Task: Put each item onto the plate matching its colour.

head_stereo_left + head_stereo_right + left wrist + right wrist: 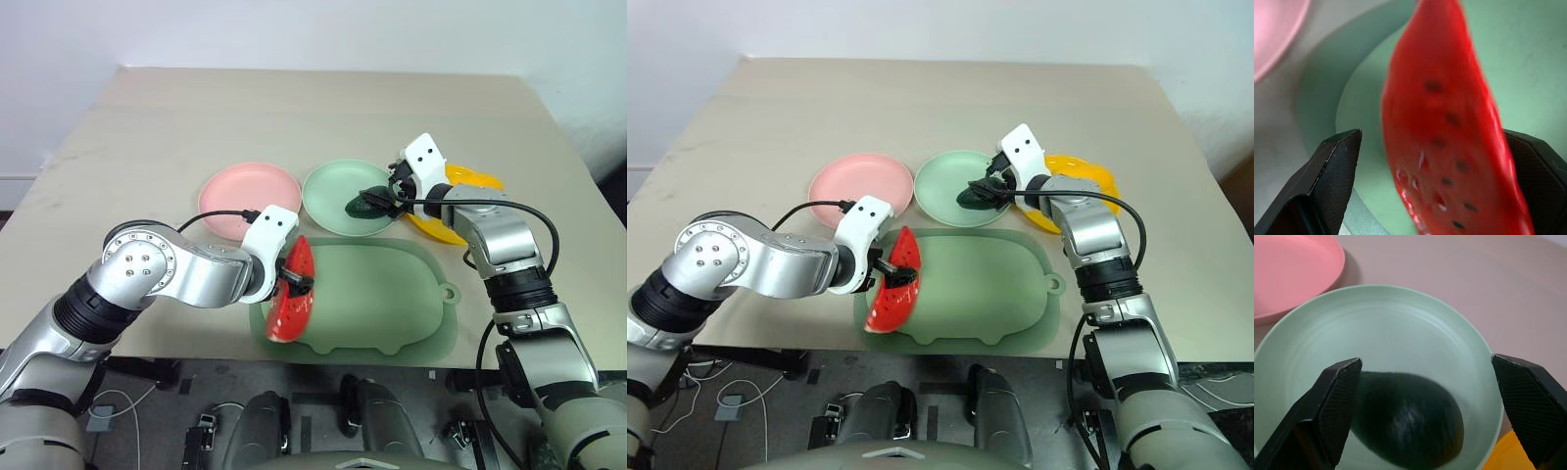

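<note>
A pale beige surface is filling most of the head views. A green pig-shaped mat is lying flat on it, reaching the surface's near edge. A small round tab is sticking out from the mat's right end. Beyond the surface's far edge, a white wall is standing. Below the near edge, grey floor is showing, with cables trailing across it at the left.
</note>
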Motion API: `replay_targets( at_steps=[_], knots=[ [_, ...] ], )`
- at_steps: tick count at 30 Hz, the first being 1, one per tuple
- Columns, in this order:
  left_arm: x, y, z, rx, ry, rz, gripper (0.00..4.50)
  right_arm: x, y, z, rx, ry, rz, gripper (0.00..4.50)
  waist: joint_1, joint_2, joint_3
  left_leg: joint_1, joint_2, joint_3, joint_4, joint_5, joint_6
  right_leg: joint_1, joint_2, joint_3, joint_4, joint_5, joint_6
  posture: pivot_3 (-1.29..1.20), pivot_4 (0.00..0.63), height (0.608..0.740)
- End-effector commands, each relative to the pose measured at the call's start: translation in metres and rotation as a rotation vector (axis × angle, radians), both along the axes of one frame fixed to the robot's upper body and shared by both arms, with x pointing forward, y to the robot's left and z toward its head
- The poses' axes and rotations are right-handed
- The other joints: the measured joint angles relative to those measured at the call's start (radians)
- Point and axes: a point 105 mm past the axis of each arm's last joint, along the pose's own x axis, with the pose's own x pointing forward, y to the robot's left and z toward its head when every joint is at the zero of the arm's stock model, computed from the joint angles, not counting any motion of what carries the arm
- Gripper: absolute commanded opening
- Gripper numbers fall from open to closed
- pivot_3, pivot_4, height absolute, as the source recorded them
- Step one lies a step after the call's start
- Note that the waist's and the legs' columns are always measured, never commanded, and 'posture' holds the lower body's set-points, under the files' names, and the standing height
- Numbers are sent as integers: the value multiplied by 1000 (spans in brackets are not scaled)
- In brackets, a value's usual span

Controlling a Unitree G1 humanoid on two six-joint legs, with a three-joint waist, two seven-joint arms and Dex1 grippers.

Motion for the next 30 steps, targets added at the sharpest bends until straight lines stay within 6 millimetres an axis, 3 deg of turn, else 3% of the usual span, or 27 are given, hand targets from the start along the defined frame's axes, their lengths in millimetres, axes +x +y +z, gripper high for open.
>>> replay_targets(
  at_steps=[1, 4, 10, 13, 16, 19, 22, 26, 30],
  knots=[
    [4, -1, 8, -11, -24, 3, 3617, -2, -1, 17, 25, -63, -9, 4500, 1, 0, 0, 0, 0, 0, 0, 0, 0, 0, 0, 0, 0, 0, 0, 0, 150, 740],
    [5, -3, 9, -19, -25, 4, 2851, -3, -1, 18, 26, -66, -12, 4500, 1, 0, 0, 0, 0, 0, 0, 0, 0, 0, 0, 0, 0, 0, 0, 0, 150, 740],
    [8, -13, 30, -84, -91, -31, 2736, -2, -4, 22, 29, -76, -26, 4500, 2, 0, 0, 0, 0, 0, 0, 0, 0, 0, 0, 0, 0, 0, 0, 0, 150, 740],
    [21, -15, 56, -140, -205, -17, 2735, -2, -5, 24, 31, -83, -33, 4500, 1, 0, 0, 0, 0, 1, 0, 0, 0, 0, 0, 0, 0, 0, 0, 0, 150, 740],
    [42, 0, 87, -186, -322, 61, 2735, -3, -8, 28, 35, -93, -44, 4500, 0, 0, 0, 0, -1, 2, 0, 0, 0, 0, 1, -1, 0, 0, 0, 0, 150, 740],
    [68, 26, 99, -151, -392, 172, 2735, -4, -11, 33, 55, -97, -54, 4500, 0, 0, 0, 0, -1, 3, 0, 0, 0, 0, 1, -1, -1, 0, 0, 0, 150, 740],
    [100, 53, 98, -42, -446, 272, 2735, -7, -9, 37, 88, -99, -51, 4500, -1, 0, 0, 0, -1, 3, 0, 0, 0, 1, 1, -1, -1, 0, 0, 0, 150, 740],
    [130, 65, 71, 4, -396, 328, 2735, -14, -10, 36, 92, -100, -49, 4500, 2, 0, 0, 0, 0, 4, -1, 0, -1, 1, 2, -1, -1, 0, 0, 0, 150, 740],
    [142, 65, 56, 6, -367, 332, 2735, -21, -18, 32, 87, -93, -77, 4500, 1, 0, 0, -2, 0, 4, -1, 0, -1, 0, 2, -2, -1, 0, 1, 0, 150, 740]
  ],
)
